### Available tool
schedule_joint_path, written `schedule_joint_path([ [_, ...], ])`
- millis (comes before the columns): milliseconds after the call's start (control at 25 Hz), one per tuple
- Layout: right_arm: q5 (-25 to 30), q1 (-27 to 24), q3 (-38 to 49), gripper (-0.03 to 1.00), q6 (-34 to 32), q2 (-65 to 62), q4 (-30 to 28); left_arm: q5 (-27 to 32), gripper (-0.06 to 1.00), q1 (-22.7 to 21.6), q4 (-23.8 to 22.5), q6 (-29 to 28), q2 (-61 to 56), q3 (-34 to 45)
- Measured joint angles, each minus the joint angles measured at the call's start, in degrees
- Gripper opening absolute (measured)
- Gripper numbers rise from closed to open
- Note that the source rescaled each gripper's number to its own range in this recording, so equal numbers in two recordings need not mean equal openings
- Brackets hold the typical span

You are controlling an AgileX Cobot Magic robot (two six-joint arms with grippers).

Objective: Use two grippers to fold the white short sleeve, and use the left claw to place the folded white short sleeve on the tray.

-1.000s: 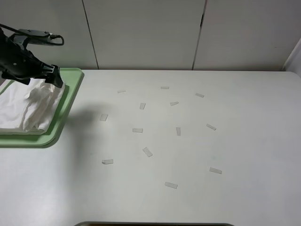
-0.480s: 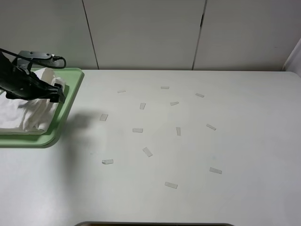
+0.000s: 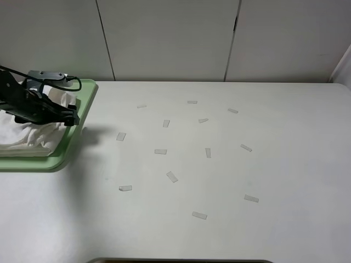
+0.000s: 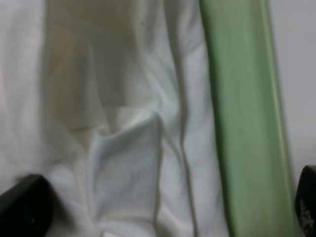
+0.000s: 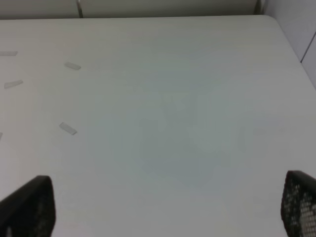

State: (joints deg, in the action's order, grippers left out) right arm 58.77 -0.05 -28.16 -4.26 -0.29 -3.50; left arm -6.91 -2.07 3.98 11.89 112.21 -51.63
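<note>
The white short sleeve [image 3: 28, 137] lies folded and wrinkled on the light-green tray [image 3: 67, 149] at the table's far left. My left gripper [image 3: 70, 117] hovers low over the shirt's right edge, near the tray's right rim. In the left wrist view the creased shirt [image 4: 123, 113] fills most of the frame beside the tray rim [image 4: 244, 123]. There my left gripper [image 4: 165, 217] is open, with nothing between its fingertips [image 4: 22, 207]. My right gripper [image 5: 163, 212] is open over bare table. The right arm is out of the exterior high view.
Several small pale tape strips [image 3: 160, 151] are scattered over the middle of the white table [image 3: 285, 170]; a few strips [image 5: 68, 129] show in the right wrist view. White cabinet panels [image 3: 170, 38] stand behind the table. The tray sits against the left edge of the view.
My left gripper has sunk. The bunched part of the shirt under it still lies in folds on the tray.
</note>
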Motion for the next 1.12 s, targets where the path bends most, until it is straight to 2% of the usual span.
schedule_joint_path([
  [200, 0.0, 0.0, 0.0, 1.0, 0.0, 0.0, 0.0, -0.53, 1.0, 0.06, -0.05, -0.04, 0.11, 0.0],
  [440, 0.0, 0.0, 0.0, 1.0, 0.0, 0.0, 0.0, 4.3, 1.0, 0.39, 0.0, -0.22, -6.2, 0.05],
  [560, 0.0, 0.0, 0.0, 1.0, 0.0, 0.0, 0.0, 10.21, 1.0, 0.39, 0.0, -0.22, -12.22, 0.05],
  [600, 0.0, 0.0, 0.0, 1.0, 0.0, 0.0, 0.0, 14.88, 1.0, 0.27, 0.0, -0.25, -16.22, 0.05],
  [640, 0.0, 0.0, 0.0, 1.0, 0.0, 0.0, 0.0, 14.88, 1.0, 0.27, 0.0, -0.25, -16.22, 0.05],
  [760, 0.0, 0.0, 0.0, 1.0, 0.0, 0.0, 0.0, 23.19, 1.0, -0.71, 0.0, -0.95, -21.93, 0.05],
  [800, 0.0, 0.0, 0.0, 1.0, 0.0, 0.0, 0.0, 29.01, 1.0, -1.62, -0.58, -2.29, -25.34, 0.05],
  [840, 0.0, 0.0, 0.0, 1.0, 0.0, 0.0, 0.0, 31.95, 1.0, -2.12, -1.31, -3.12, -27.12, 0.05],
  [1120, 0.0, 0.0, 0.0, 1.0, 0.0, 0.0, 0.0, 48.79, 1.0, -3.01, -8.4, -8.6, -38.59, 0.07],
])
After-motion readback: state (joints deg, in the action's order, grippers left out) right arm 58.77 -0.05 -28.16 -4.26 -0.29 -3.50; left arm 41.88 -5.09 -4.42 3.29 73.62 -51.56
